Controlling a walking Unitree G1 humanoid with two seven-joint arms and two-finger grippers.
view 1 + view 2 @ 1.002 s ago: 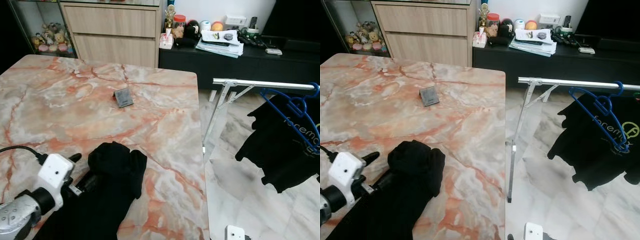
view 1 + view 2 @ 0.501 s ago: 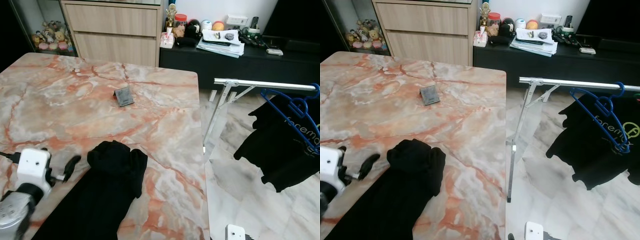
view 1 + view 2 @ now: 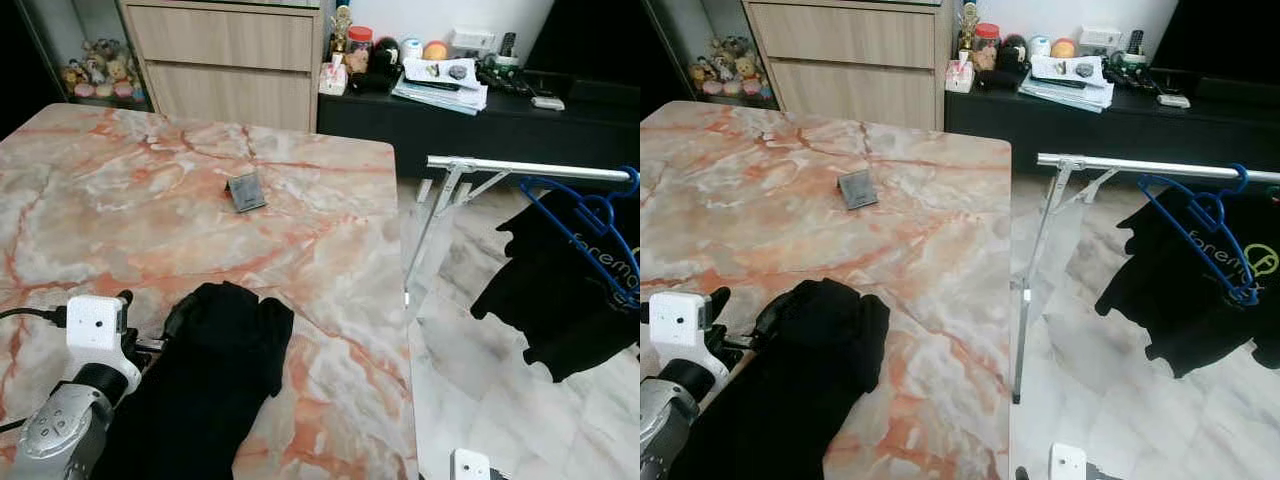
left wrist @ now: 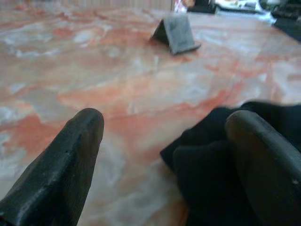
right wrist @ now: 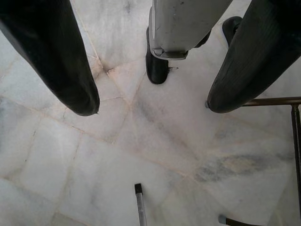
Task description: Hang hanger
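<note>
In the lower left of the head views the left gripper reaches over the marble table, its white wrist block low in the frame and its two black fingers spread apart at the left edge of a black garment that lies crumpled across the table's lower middle. In the left wrist view the fingers stand wide, one over bare marble and the other just at the dark cloth; nothing is clamped between them, and whether the nearer finger actually touches the fabric cannot be told. A small grey folded card stands near the middle of the tabletop, well apart from the gripper. At the right of the frame a silver clothes rail runs across, and a blue hanger hooks over its far right end, empty, in front of a black T-shirt with pale lettering — it hangs above the pale marble floor. The right gripper points down at that floor in its wrist view, fingers held wide apart and holding nothing, with the robot's black foot between them. Along the top of the frame sit a wooden drawer cabinet and a black console heaped with papers and small items.
</note>
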